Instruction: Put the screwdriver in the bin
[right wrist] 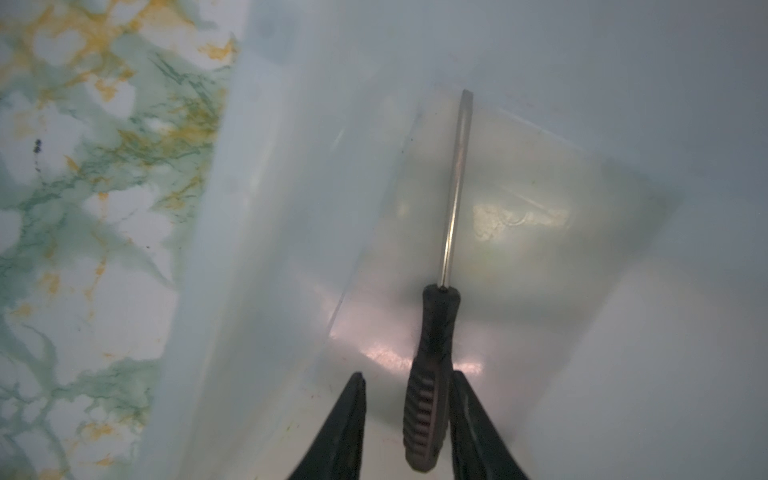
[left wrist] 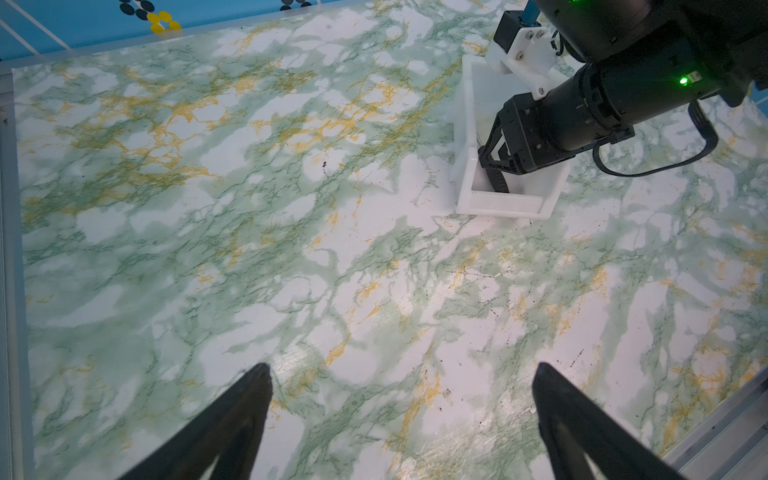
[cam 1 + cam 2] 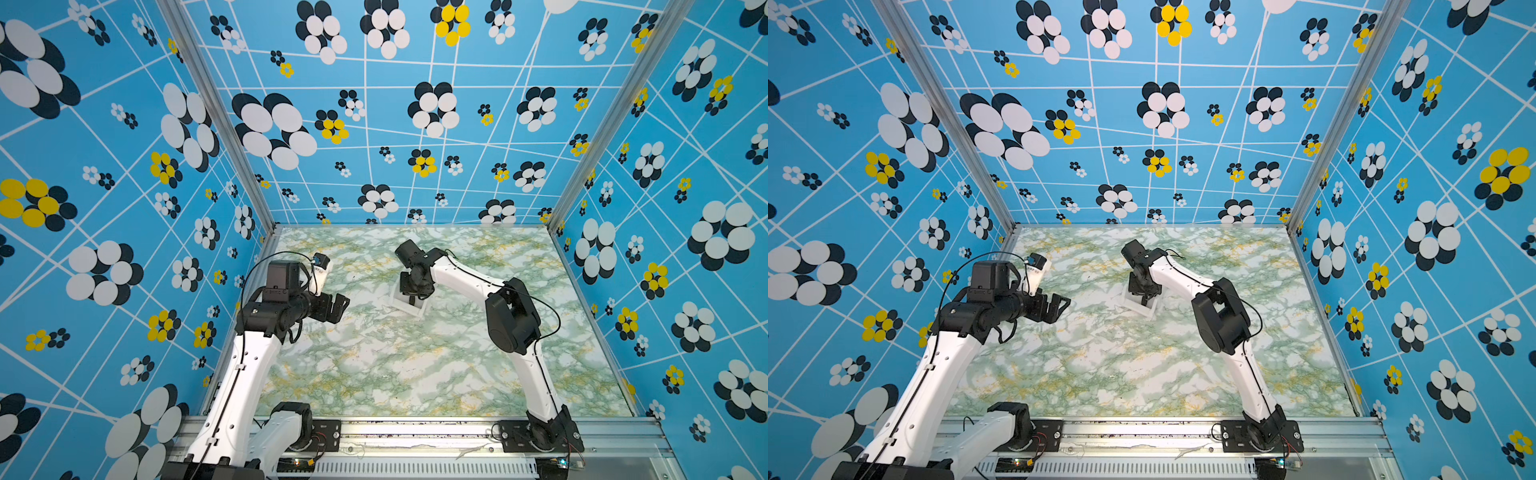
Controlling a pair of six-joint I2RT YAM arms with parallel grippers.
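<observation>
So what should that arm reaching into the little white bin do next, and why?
Probably lift the right gripper straight up, slowly. The screwdriver is already inside the bin, and the jaws stand apart with a gap beside the handle, so it looks released. One finger sits close against the handle, so a sideways move might drag it.

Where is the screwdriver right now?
In the right wrist view the screwdriver is inside the bin, between the right pincer's parted fingers. In both top views the bin sits near the table's middle.
</observation>
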